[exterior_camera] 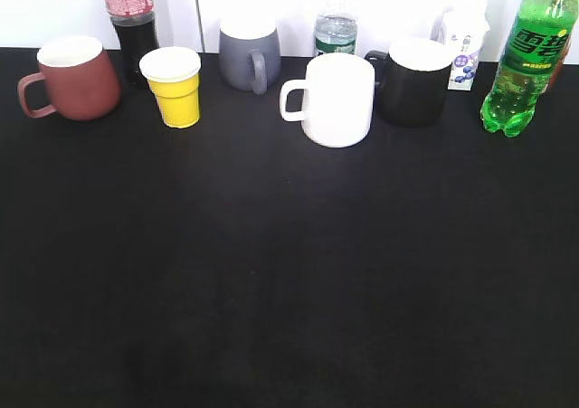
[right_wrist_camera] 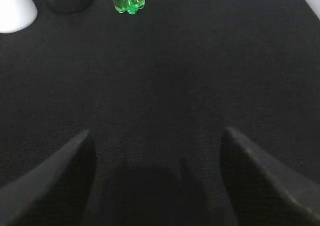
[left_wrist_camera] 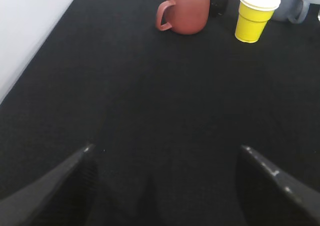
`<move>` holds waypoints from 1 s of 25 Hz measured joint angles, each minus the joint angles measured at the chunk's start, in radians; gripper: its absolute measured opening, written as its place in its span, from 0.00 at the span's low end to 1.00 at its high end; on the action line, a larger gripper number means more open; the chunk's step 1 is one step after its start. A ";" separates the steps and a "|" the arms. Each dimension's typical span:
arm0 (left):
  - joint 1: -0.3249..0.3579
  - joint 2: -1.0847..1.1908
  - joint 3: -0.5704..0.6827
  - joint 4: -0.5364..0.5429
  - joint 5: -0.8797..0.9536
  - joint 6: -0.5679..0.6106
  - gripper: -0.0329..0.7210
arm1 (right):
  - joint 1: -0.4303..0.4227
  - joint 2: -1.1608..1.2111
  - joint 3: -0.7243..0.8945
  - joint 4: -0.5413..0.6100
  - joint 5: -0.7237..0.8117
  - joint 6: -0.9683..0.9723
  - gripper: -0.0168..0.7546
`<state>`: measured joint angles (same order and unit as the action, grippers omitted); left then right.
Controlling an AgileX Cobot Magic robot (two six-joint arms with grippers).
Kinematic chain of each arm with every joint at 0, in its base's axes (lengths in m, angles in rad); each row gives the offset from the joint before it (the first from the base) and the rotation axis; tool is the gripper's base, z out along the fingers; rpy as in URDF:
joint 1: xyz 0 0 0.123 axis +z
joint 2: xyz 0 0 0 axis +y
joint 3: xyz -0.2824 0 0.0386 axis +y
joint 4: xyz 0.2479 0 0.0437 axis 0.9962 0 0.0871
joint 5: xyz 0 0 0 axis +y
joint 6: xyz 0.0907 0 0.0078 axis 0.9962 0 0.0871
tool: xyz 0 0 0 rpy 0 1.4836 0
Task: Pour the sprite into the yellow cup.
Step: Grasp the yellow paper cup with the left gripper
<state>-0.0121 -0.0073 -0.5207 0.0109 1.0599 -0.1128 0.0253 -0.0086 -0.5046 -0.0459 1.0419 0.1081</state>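
both claws (left_wrist_camera: 165, 186) (right_wrist_camera: 155, 176) well above the table, jaws wide apart, empty

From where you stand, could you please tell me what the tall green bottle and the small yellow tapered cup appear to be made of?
The tall green bottle looks like translucent glossy plastic: light passes through its lobed base, and a printed label wraps its middle. The small yellow tapered cup looks like a matte disposable cup, perhaps paper or thin plastic, judging by its thin white rolled rim and handleless body; the pictures leave that open.
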 joint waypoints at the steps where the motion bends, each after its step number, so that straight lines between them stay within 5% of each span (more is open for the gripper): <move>1: 0.000 0.000 0.000 0.000 0.000 0.000 0.91 | 0.000 0.000 0.000 0.000 0.000 0.000 0.78; 11: 0.000 0.000 -0.022 -0.033 -0.101 0.000 0.78 | 0.000 0.000 0.000 0.000 0.000 0.000 0.78; 14: 0.000 0.038 0.004 -0.011 -0.408 0.000 0.78 | 0.000 0.000 0.000 0.000 0.000 0.000 0.78; 18: 0.000 0.274 0.240 -0.001 -1.044 0.002 0.78 | 0.000 0.000 0.000 0.000 0.000 0.000 0.78; 22: -0.013 0.701 0.305 0.090 -1.518 0.002 0.78 | 0.000 0.000 0.000 0.000 0.000 0.000 0.78; 25: -0.104 1.069 0.306 0.102 -1.800 0.002 0.78 | 0.000 0.000 0.000 0.000 0.000 0.000 0.78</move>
<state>-0.1165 1.0621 -0.2142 0.1126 -0.7401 -0.1106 0.0253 -0.0086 -0.5046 -0.0459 1.0419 0.1081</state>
